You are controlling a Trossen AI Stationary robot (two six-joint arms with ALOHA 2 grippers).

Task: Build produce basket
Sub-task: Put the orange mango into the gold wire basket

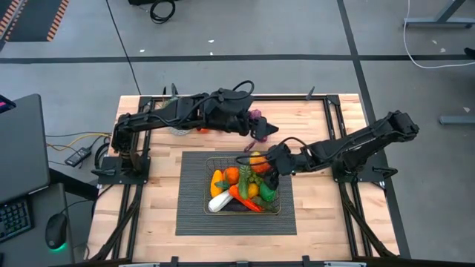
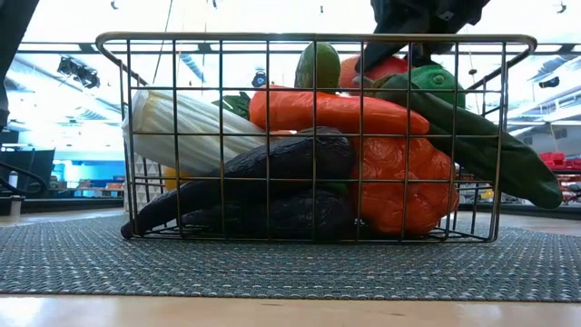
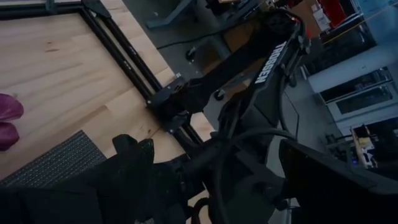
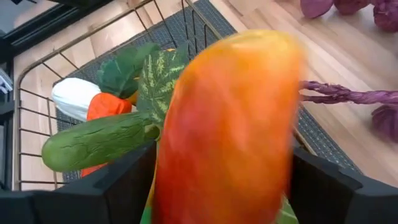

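Right wrist view: the right gripper (image 4: 227, 186) spreads wide around a smooth orange-yellow toy fruit (image 4: 227, 124) above the brass-coloured wire basket (image 1: 212, 160), which sits full of produce on the dark ribbed mat (image 1: 189, 215). The left gripper (image 1: 260, 133) hovers wide open behind the basket.
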